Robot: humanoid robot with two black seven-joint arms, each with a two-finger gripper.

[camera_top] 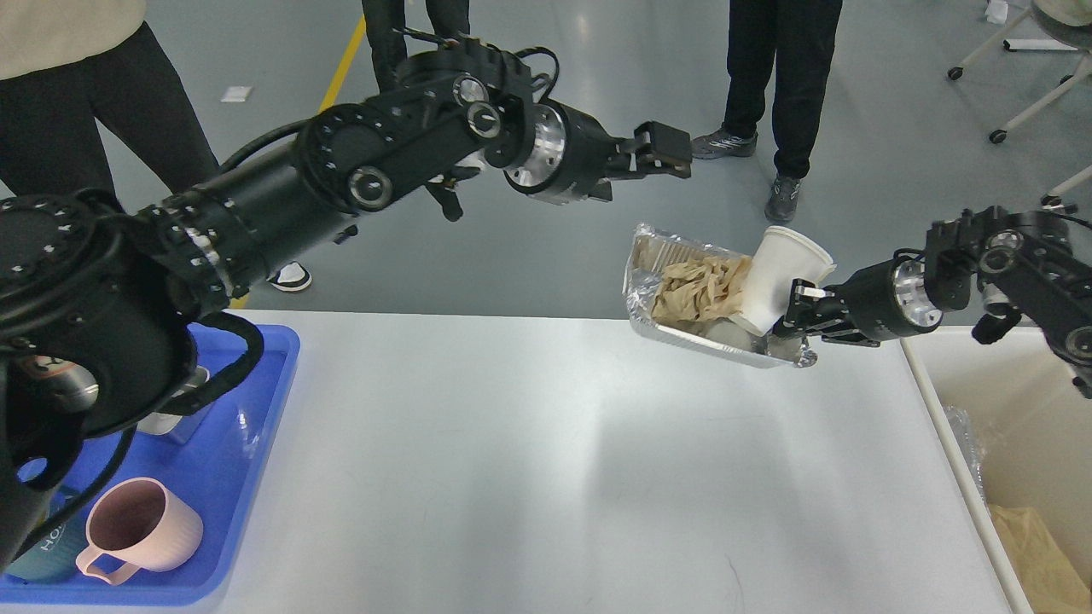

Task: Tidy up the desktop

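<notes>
The white desktop [512, 443] fills the middle of the head view and is bare in the centre. My right gripper [792, 317] is shut on the near rim of a foil tray [682, 333] and holds it tilted in the air above the desktop's far right edge. In the foil tray lie crumpled brown paper [699, 286] and a leaning white paper cup [781, 273]. My left gripper [670, 152] is raised high beyond the far edge, up and left of the foil tray, with its fingers together and nothing in it.
A blue plastic tray [256, 477] at the left edge holds a pink mug [141, 529] and a teal cup [47, 546]. A cream-white bin [1024, 401] at the right holds brown paper [1036, 546]. People stand beyond the table.
</notes>
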